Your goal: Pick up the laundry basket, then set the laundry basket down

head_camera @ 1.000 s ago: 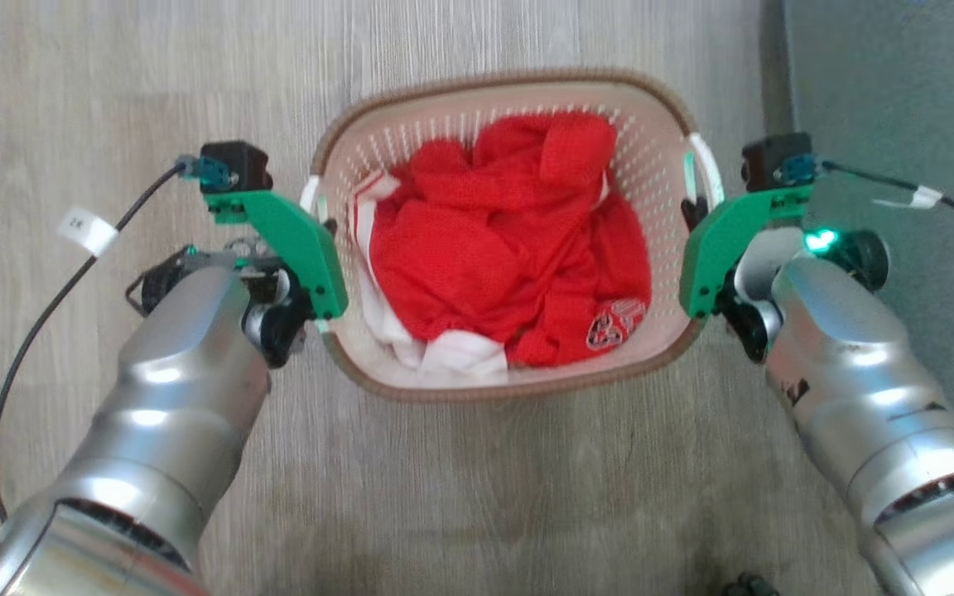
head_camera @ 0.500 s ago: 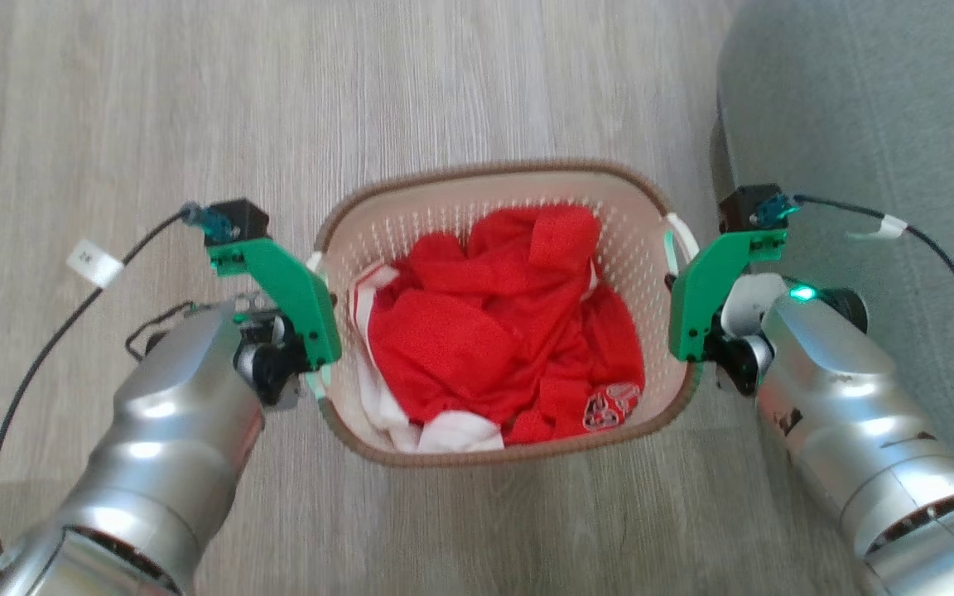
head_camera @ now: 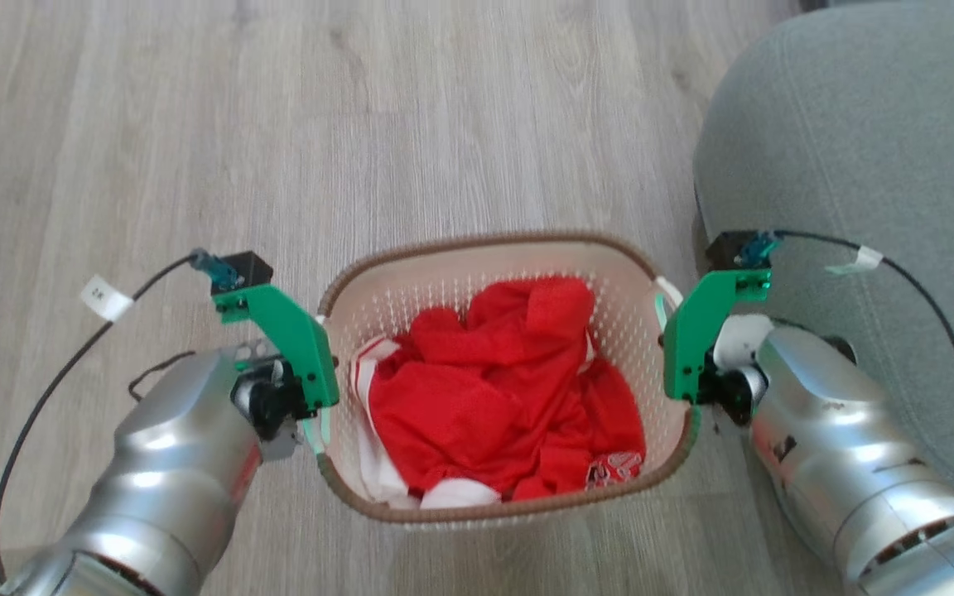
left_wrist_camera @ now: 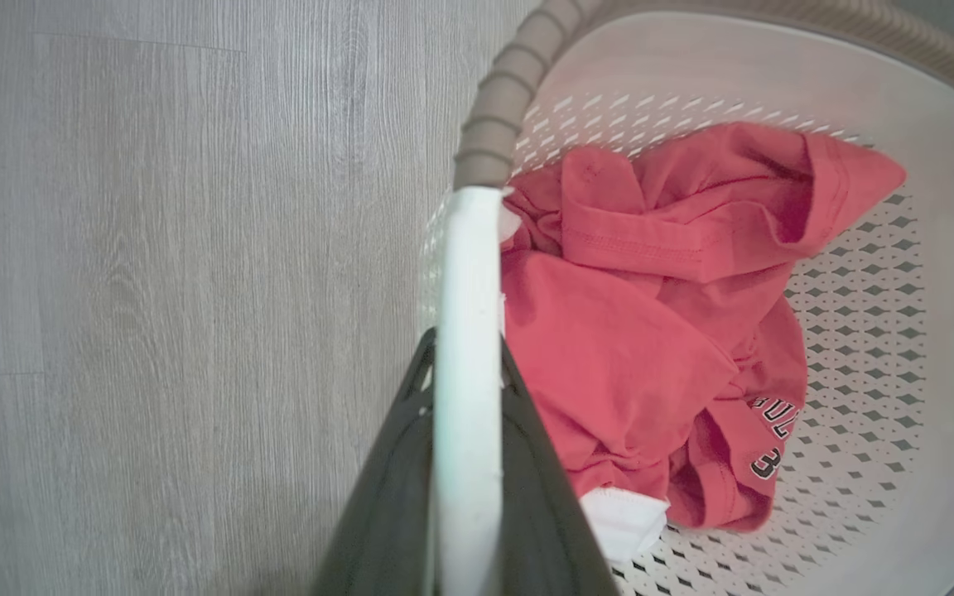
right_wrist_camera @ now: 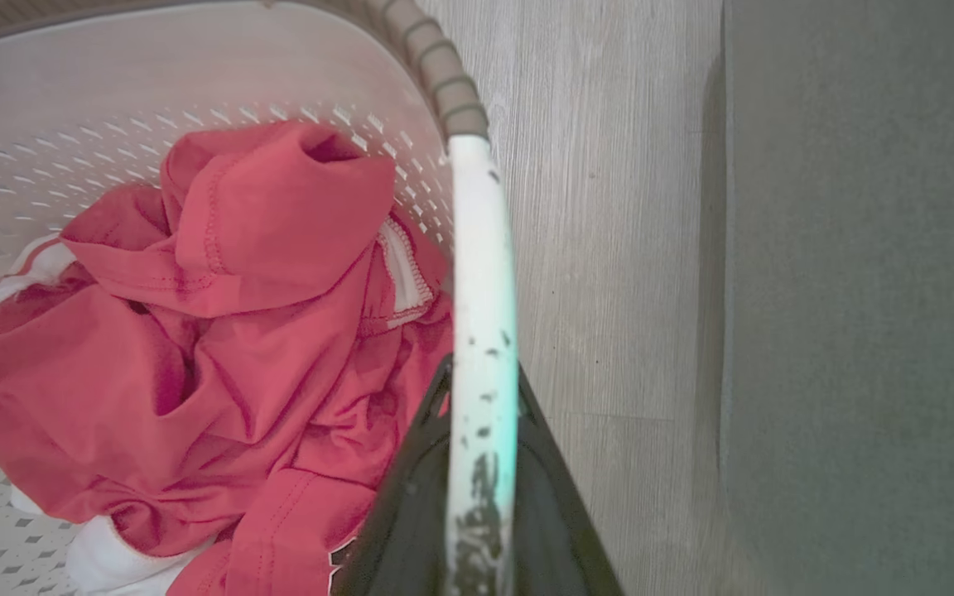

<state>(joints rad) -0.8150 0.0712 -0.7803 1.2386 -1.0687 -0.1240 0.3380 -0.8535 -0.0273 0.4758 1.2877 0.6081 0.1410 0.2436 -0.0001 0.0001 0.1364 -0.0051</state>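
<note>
The laundry basket (head_camera: 485, 244), cream-white and perforated with a brown woven-look rim, hangs between my two arms over the wood floor, holding red and white clothes (head_camera: 493, 397). My left gripper (head_camera: 317, 426) is shut on the basket's left white handle (left_wrist_camera: 467, 290), the dark fingers (left_wrist_camera: 386, 497) pinching it from both sides. My right gripper (head_camera: 677, 389) is shut on the right white handle (right_wrist_camera: 481, 248), which runs up between its fingers (right_wrist_camera: 411, 513). The basket's bottom is clear of the floor.
A large grey upholstered seat (head_camera: 858, 165) stands close on the right, just beyond my right arm and its cable (head_camera: 932, 314). Pale wood floor (head_camera: 278, 124) stretches ahead and to the left.
The head camera has moved: basket and arms now sit lower and smaller in the picture, with more floor and grey seat showing. Both grips on the handles are unchanged.
</note>
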